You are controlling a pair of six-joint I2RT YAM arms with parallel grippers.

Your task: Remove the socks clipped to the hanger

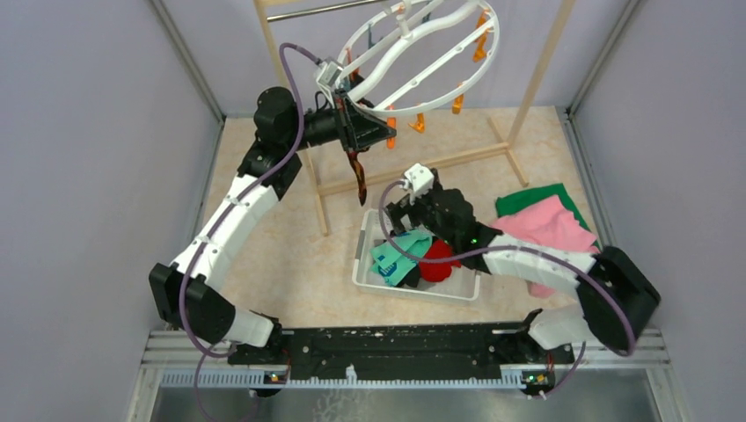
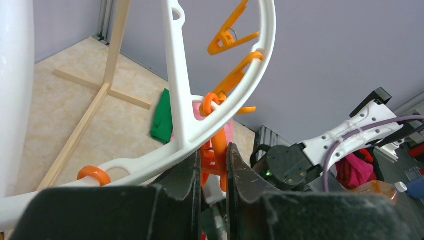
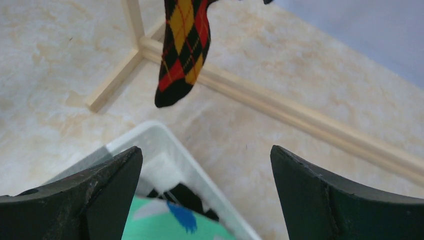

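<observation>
While the left tool [image 1: 365, 132] reaches up to the tilted white ring hanger [image 1: 413, 53] and pinches an orange clip [image 2: 220, 145] between nearly closed fingers, the right tool [image 1: 403, 214] hangs low over the white bin [image 1: 362, 264], its fingers spread wide with nothing between them. One argyle sock [image 1: 359, 176] dangles below the left tool, apparently from that clip. A teal sock [image 1: 396, 255] and a red sock [image 1: 437, 264] already lie in the bin.

The main risk, as I judge it, is the drop. In the right wrist view the argyle sock's toe hangs beyond the bin's far corner, above the bare counter [image 1: 290, 264] near the wooden rack frame [image 1: 413, 167]. If the clip opens before the right tool has hold of the sock, it would probably land outside the bin. The hanger is also pulled well off level. A hard tug on the clip could make it swing, or even lift its hook off the rail.
</observation>
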